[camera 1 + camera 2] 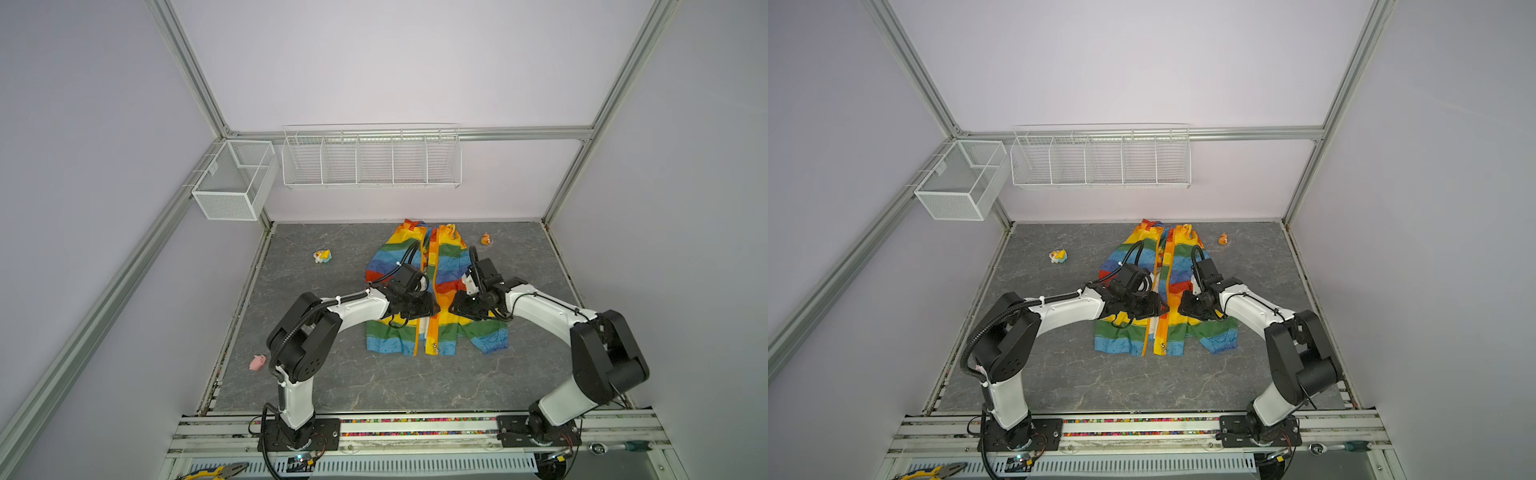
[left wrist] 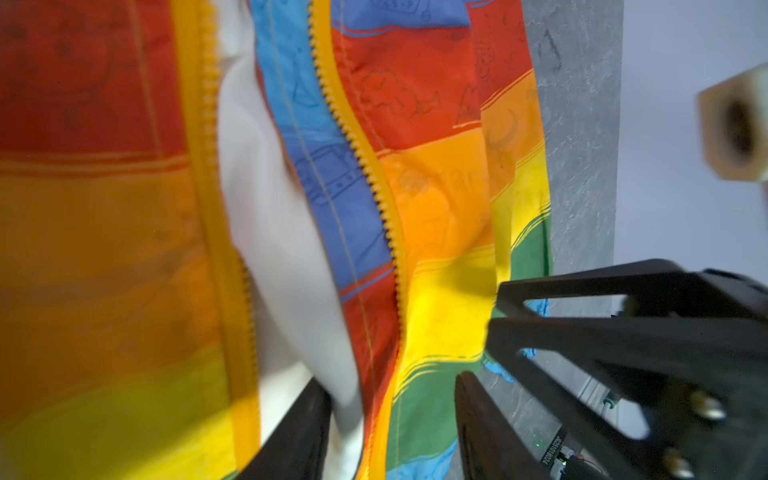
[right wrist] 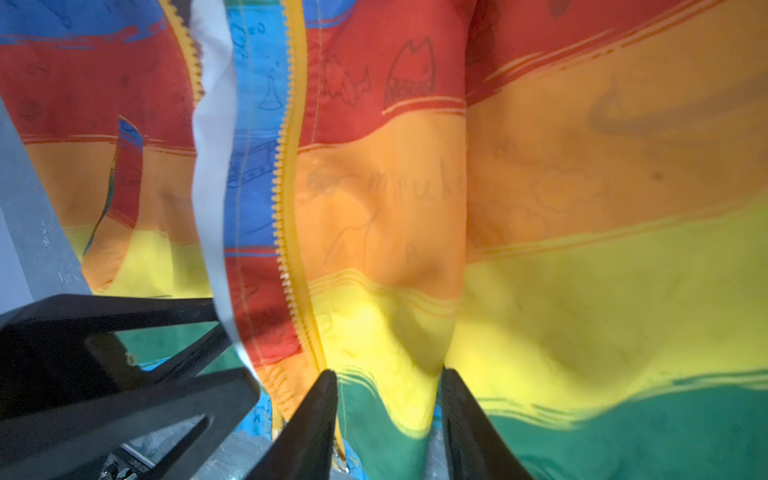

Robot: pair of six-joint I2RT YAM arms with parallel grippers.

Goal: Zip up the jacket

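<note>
The counter (image 1: 374,386) carries one rainbow-striped jacket (image 1: 446,257) and three small toy figures (image 1: 322,256) (image 1: 485,239) (image 1: 257,362), alongside two robot arms (image 1: 357,307) (image 1: 540,309), two white wire baskets (image 1: 232,183) (image 1: 371,160) and one pliers (image 1: 216,471).

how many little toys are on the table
3. A yellow-and-white toy left of the jacket, an orange toy right of its far end, a pink toy at the left edge of the table. Others could hide under the jacket.

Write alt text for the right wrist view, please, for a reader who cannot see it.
The right gripper, jaws open, straddles a raised fold of the rainbow jacket, close up. Beside it the zipper lies undone, pale lining showing between its two rows of teeth.
</note>
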